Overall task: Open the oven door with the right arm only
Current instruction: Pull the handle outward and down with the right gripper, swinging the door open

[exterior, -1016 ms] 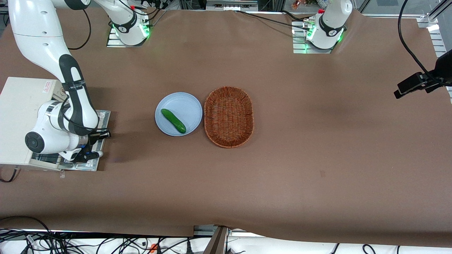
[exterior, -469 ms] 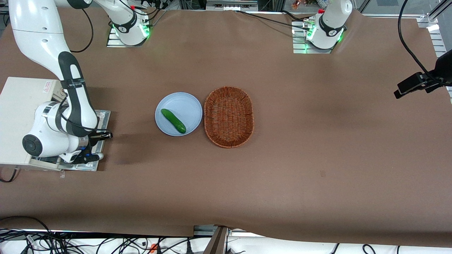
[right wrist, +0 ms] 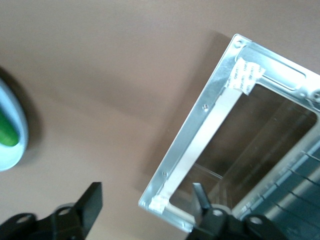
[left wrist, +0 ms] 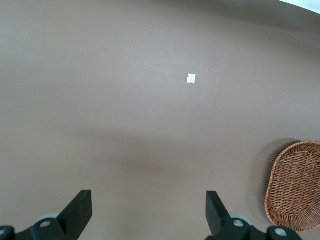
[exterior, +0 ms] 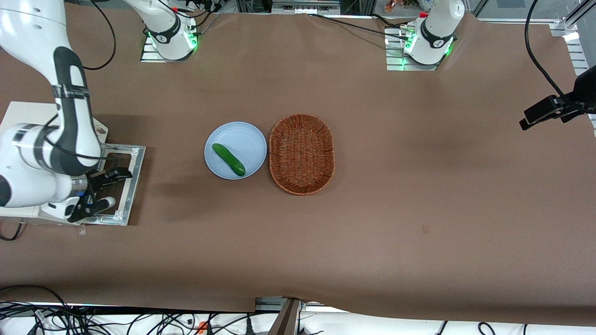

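Note:
The cream-white oven [exterior: 25,116] stands at the working arm's end of the table. Its oven door [exterior: 131,181] lies folded down flat on the brown cloth, silver frame around dark glass. In the right wrist view the door's frame [right wrist: 200,130] and glass [right wrist: 260,135] show, with the oven's wire rack [right wrist: 300,185] inside. My right arm [exterior: 70,102] reaches over the oven. Its gripper [exterior: 100,191] hangs above the door, open and empty; in the wrist view the gripper [right wrist: 146,197] straddles the door's corner without touching it.
A light blue plate [exterior: 235,150] with a green cucumber [exterior: 228,159] sits near the table's middle, beside a brown wicker basket [exterior: 301,153]. The plate's rim [right wrist: 11,150] shows in the right wrist view. A black gripper hangs at the parked arm's end.
My right arm has swung back over the oven, away from the plate, and risen. The gripper has drawn off the door's handle edge. More of the flat door now shows.

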